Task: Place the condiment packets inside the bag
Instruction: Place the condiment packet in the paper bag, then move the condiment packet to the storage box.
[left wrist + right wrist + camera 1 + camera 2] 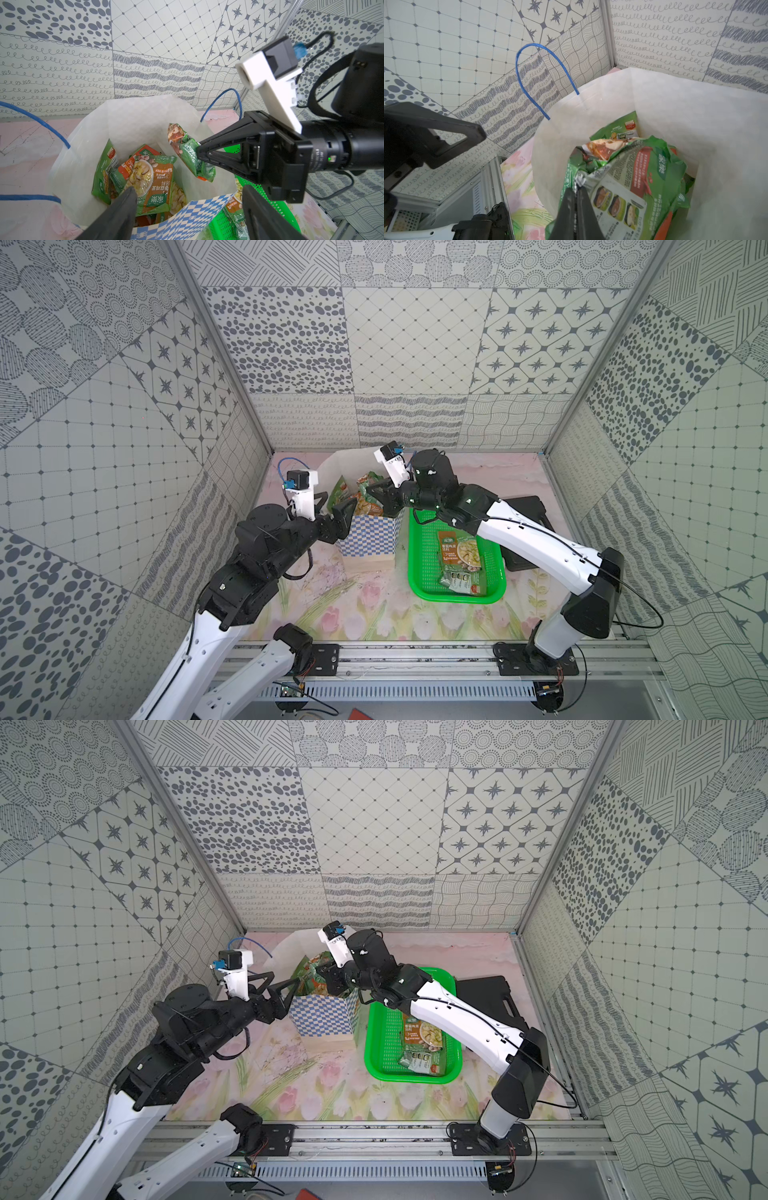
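Condiment packet (pixel 633 166), pinched in my right gripper (pixel 578 187), hangs seemingly just over the bag (pixel 664 99) mouth; left gripper (pixel 332 508) gapes wide.

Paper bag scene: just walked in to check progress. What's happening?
The right gripper, jaws shut on a crumpled green plastic sachet, holds it at the mouth of the white paper bag with the blue checkered band. The left gripper is open at the bag's rim. Several sachets lie inside; more sit in the green mesh basket.

bag (pixel 370 535): white, blue-white checker band, blue cord handles. condiment packets (pixel 153 180): green/orange food prints. basket (pixel 457 598): bright green mesh. surface (pixel 365 614): pastel floral.
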`<state>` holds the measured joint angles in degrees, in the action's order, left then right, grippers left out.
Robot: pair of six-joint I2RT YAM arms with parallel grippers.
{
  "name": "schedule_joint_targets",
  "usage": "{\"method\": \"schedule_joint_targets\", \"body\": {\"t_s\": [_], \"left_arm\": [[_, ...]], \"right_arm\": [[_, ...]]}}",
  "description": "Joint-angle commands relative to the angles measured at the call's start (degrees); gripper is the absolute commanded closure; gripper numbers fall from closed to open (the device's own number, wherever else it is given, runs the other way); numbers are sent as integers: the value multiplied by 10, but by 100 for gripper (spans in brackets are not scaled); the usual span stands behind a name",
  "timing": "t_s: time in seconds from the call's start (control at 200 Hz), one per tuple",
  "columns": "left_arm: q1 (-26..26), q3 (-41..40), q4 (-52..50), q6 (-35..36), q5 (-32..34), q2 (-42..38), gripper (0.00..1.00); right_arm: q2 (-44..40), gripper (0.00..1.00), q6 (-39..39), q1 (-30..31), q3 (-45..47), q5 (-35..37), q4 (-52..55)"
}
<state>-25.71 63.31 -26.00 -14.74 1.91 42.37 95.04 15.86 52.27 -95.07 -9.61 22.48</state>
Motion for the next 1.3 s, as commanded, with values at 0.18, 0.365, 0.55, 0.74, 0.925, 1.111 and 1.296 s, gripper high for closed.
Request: {"method": "schedule_joint_targets", "body": {"t_s": [0.18, 0.365, 0.55, 0.74, 0.925, 1.111, 1.296], "left_arm": [[-1, -1, 44, 4, -3, -3, 18], [-10, 1, 43, 7, -18, 7, 17], [-25, 14, 30, 18, -43, 31, 17], [-44, 18, 24, 27, -46, 43, 17], [-56, 23, 18, 33, -65, 57, 17], [-62, 25, 14, 38, -76, 66, 17], [-66, 21, 16, 42, -68, 62, 17]], "right_arm": [[1, 59, 11, 1, -35, 29, 18], [-42, 47, 7, 1, -16, 35, 25], [-115, 41, 3, -1, 33, 56, 25], [-205, 37, 2, -3, 117, 97, 22], [-284, 35, 20, -21, 212, 119, 14], [-346, 34, 45, -52, 295, 125, 12], [-393, 30, 69, -83, 368, 127, 13]]}}
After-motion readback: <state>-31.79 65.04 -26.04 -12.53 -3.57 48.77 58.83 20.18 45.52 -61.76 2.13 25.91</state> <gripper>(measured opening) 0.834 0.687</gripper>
